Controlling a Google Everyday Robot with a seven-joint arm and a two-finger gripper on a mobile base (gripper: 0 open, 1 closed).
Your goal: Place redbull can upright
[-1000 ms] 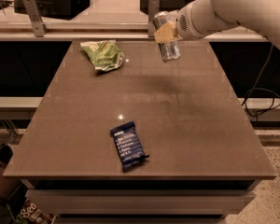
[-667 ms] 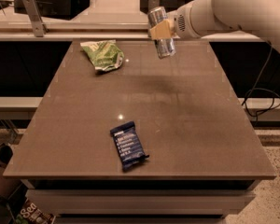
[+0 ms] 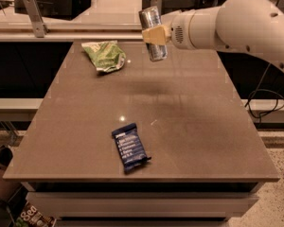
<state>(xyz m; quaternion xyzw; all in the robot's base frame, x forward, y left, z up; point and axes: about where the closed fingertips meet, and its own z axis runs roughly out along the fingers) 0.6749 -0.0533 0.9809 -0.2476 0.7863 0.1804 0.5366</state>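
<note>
The hand [image 3: 154, 35] clamps the redbull can [image 3: 157, 51] around its middle and holds it in the air above the far part of the desk [image 3: 194, 122], just right of the green chip bag [image 3: 104, 56]. The can leans a little, top toward the left, and its base hangs clear of the surface. Let go from here, it would likely drop, bounce and tip over, perhaps rolling into the bag. Set down while tilted, it meets the desk on its rim and may topple as the hand opens. The blue snack bar [image 3: 130, 147] lies at the near side, out of the way.
</note>
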